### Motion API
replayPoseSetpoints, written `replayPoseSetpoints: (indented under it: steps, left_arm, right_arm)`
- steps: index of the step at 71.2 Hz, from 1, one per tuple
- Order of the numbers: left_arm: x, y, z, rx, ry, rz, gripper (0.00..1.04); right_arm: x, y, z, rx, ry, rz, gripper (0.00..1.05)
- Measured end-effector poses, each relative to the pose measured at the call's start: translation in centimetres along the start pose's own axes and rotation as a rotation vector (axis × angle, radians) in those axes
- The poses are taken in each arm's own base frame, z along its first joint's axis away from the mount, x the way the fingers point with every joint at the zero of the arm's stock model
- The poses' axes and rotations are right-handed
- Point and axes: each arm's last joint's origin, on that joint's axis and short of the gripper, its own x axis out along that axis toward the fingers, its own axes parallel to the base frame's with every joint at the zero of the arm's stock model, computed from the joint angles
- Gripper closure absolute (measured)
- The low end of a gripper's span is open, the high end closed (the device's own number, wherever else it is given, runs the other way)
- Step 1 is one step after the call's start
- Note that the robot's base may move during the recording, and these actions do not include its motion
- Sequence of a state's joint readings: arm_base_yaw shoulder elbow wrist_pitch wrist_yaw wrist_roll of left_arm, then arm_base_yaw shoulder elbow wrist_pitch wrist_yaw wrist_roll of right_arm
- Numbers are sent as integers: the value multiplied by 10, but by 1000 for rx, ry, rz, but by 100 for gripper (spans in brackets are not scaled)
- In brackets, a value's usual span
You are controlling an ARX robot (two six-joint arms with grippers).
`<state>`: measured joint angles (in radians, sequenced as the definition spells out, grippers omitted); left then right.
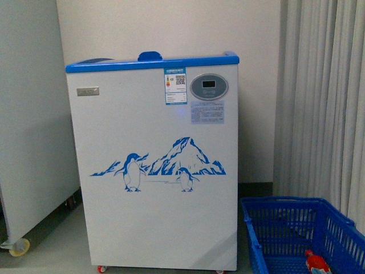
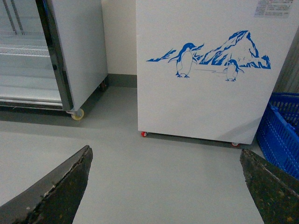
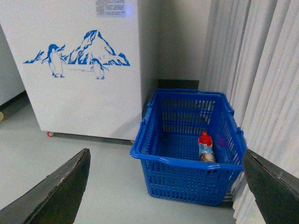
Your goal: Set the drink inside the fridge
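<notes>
Two grippers show, each in its own wrist view, and both are spread wide with nothing between the jaws. The left gripper [image 2: 163,189] hangs over bare grey floor [image 2: 154,158], its dark, scuffed fingers [image 2: 56,191] far apart. The right gripper [image 3: 163,189] is opened just as wide, and its fingers [image 3: 273,186] frame a blue basket [image 3: 154,157] on the floor ahead. The drink [image 3: 205,146], a small bottle with a red cap and a mostly pale blue and white label, is inside that basket, down on its bottom and close to the wall nearest the curtain [image 3: 261,70]. Whether it stands or leans I cannot tell. Neither gripper touches it. The fridge [image 1: 154,171] stands straight ahead of the robot. It is a white chest with a blue top rim, a blue picture of penguins and a mountain on its front, an oval grey display near the upper right corner, and printed labels beside and below that display. Small red wheels [image 2: 144,134] carry it. From here the top cannot be seen well enough to say whether it is open. The basket sits just beside the fridge on the robot's right, between the fridge and the pale curtain. On the fridge's other side, with a narrow gap between them, is a tall pale grey cabinet [image 1: 34,114] on a yellowish wheel [image 1: 20,247].
</notes>
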<state>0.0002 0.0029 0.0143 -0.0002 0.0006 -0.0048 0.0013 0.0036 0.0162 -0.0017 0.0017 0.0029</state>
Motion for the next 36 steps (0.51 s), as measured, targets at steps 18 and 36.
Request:
replayPoseSetpoints:
  steps: [18,36]
  left_arm:
    - [0,0,0,0,0,0,8]
    - [0,0,0,0,0,0,8]
  right_arm:
    - [0,0,0,0,0,0,8]
    - [0,0,0,0,0,0,8]
